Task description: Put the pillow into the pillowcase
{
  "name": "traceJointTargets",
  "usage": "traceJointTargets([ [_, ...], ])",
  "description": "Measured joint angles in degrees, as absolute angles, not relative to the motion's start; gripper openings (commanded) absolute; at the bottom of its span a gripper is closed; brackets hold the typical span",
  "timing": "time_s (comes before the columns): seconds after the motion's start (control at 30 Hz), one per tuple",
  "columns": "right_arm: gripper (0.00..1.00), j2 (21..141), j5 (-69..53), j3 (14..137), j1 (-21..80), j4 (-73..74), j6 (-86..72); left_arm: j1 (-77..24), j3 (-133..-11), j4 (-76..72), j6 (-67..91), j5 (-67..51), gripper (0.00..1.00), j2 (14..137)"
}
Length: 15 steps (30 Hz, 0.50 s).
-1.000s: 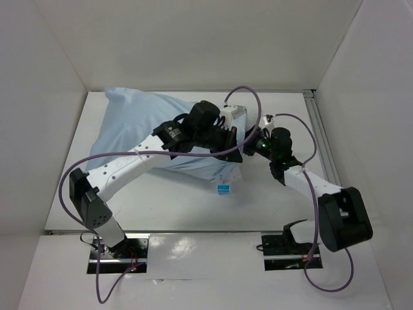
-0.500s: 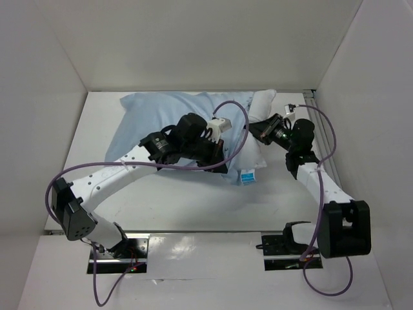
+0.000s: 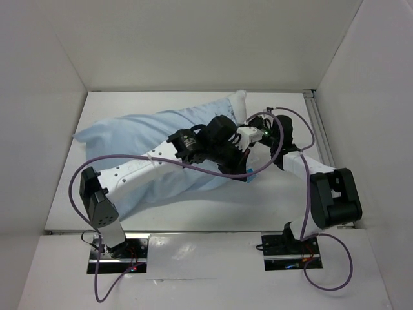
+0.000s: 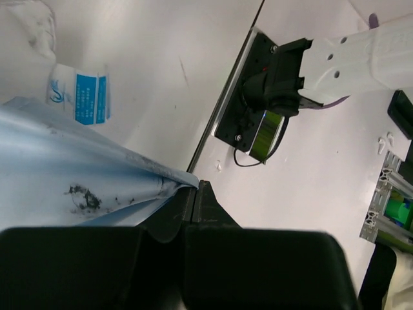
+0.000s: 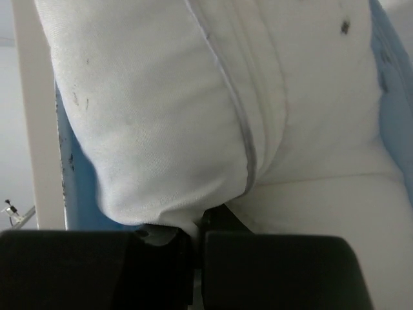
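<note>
The light blue pillowcase (image 3: 142, 142) lies across the table's middle and left, bulging with the pillow inside it. Only the white right end of the pillow (image 3: 239, 102) sticks out. My left gripper (image 3: 240, 165) is shut on the pillowcase's open edge (image 4: 161, 184) at its right end. The pillow's blue-and-white tag (image 4: 80, 95) shows beside that edge. My right gripper (image 3: 253, 134) is shut on a fold of the white pillow (image 5: 168, 129), with blue pillowcase cloth (image 5: 390, 71) on both sides of it.
White walls enclose the table on the left, back and right. An aluminium rail (image 3: 321, 129) runs along the right edge. The right arm's base (image 4: 271, 97) is at the front right, and purple cables (image 3: 303, 139) are near the grippers.
The pillowcase has slid further over the pillow and now spreads to the left. Much less white pillow shows. The right gripper moved left and the left gripper moved right, so they are closer together.
</note>
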<state>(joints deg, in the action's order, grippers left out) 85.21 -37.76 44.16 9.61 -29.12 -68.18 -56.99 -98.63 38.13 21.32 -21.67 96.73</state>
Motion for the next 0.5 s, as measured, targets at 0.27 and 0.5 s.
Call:
traceJointTargets([
  [0.27, 0.87, 77.71, -30.11, 44.97, 9.98, -11.94, -56.29, -54.43, -96.82, 37.89, 23.0, -23.75, 0.0, 99.24],
  [0.5, 0.8, 59.81, -16.12, 46.33, 4.56, 8.67, -44.34, -52.18, -93.27, 36.64, 25.91, -26.22, 0.0, 98.89],
])
